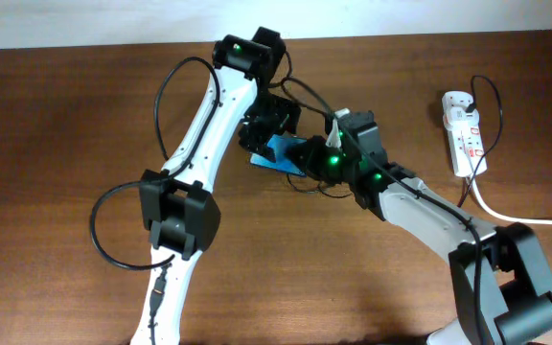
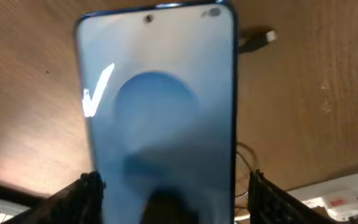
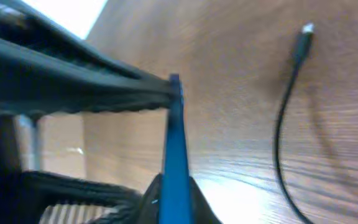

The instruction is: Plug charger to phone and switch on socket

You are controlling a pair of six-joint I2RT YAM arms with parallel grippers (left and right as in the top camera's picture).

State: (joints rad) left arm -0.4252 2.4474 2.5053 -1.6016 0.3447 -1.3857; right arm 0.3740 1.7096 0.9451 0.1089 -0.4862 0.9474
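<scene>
Looking from above, the left gripper (image 1: 266, 129) and right gripper (image 1: 326, 158) meet at the phone (image 1: 276, 153). The socket (image 1: 463, 134) sits well apart, on the right arm's side.

Left wrist: the left fingers are open around the phone's long sides.

Right wrist: the charger (image 3: 283, 130) lies on the table (image 3: 241, 74), apart from the phone. The right fingers are holding the phone.

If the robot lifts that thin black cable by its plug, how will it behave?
Probably floppy: the charger lies in a loose curve on the table, so it would likely dangle and swing. It looks thin, so probably light. Its small plug looks rigid, likely the steadier spot to pinch.
</scene>
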